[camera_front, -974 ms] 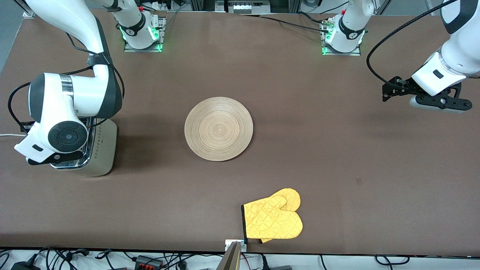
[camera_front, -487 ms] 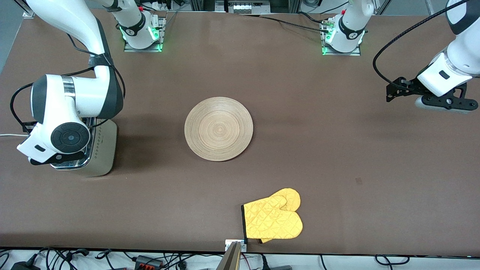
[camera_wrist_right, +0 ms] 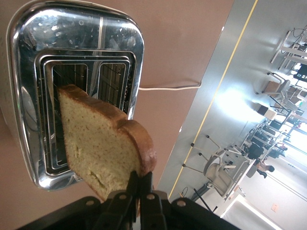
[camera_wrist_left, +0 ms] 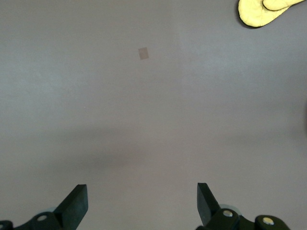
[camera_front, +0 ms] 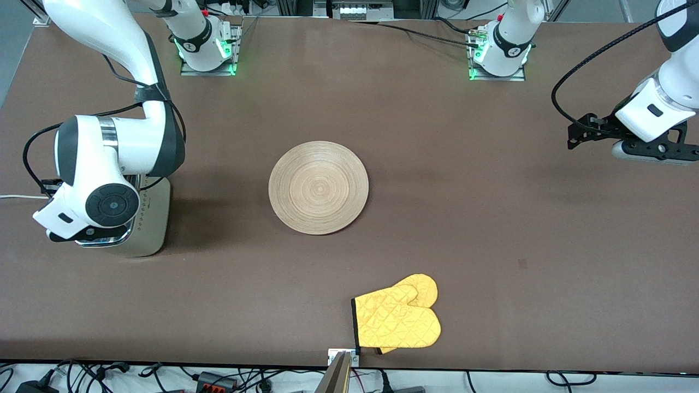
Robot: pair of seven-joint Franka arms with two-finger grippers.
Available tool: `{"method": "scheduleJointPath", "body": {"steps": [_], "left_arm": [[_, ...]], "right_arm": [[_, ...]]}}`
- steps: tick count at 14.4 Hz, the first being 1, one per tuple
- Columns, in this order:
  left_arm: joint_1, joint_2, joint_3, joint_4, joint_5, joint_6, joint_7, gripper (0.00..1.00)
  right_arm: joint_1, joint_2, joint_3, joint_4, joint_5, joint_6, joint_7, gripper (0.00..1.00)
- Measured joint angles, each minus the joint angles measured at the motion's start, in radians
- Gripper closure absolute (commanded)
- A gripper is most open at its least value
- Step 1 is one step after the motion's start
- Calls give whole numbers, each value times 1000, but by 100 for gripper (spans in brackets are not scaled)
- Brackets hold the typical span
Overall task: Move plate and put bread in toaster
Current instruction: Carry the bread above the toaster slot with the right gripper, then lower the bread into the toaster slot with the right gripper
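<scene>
The round tan wooden plate point(camera_front: 318, 187) lies bare at the table's middle. The toaster point(camera_front: 143, 218) stands at the right arm's end, mostly hidden under the right arm; in the right wrist view its chrome top point(camera_wrist_right: 96, 33) and two slots show. My right gripper point(camera_wrist_right: 139, 184) is shut on the crust edge of the bread point(camera_wrist_right: 103, 143), a pale slice with a brown crust, held above the toaster's slots. My left gripper point(camera_wrist_left: 141, 203) is open and empty, up over bare table at the left arm's end; in the front view it shows as a black hand point(camera_front: 647, 147).
A yellow oven mitt point(camera_front: 398, 319) lies near the table's front edge, nearer the front camera than the plate; its tip shows in the left wrist view point(camera_wrist_left: 266, 9). The toaster's white cord point(camera_front: 13, 196) runs off the table's end.
The right arm has shifted slightly over the toaster toward the plate. The left arm has drawn back farther toward its end of the table. The plate has not moved.
</scene>
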Motion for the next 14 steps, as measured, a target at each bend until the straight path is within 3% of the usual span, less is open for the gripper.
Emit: {"method": "scheduleJointPath", "body": {"steps": [14], "left_arm": [[0, -1, -4, 0, 0, 2, -115, 0]], "right_arm": [[7, 10, -2, -6, 0, 57, 96, 100]]}}
